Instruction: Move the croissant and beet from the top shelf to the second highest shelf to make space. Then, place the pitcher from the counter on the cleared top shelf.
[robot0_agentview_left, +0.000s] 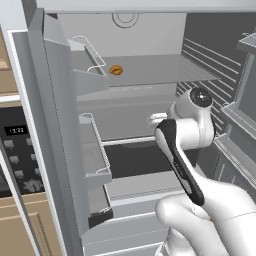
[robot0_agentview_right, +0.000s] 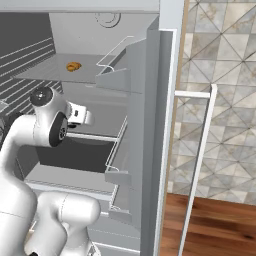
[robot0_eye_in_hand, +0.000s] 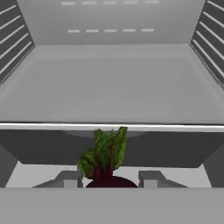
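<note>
Hand (robot0_eye_in_hand: 109, 179) pinches the beet (robot0_eye_in_hand: 107, 164) between its tips, leaf tuft pointing away toward the second shelf (robot0_eye_in_hand: 109, 92) lying straight ahead at its front lip; croissant (robot0_agentview_left: 116, 70) sits on the top shelf (robot0_agentview_left: 165, 70) above.

1 croissant (robot0_agentview_left: 116, 70), 1 beet (robot0_eye_in_hand: 106, 162), 1 gripper (robot0_eye_in_hand: 108, 179)

Flat, even rendered light; soft shadows, no glare, mild pixelation.
</note>
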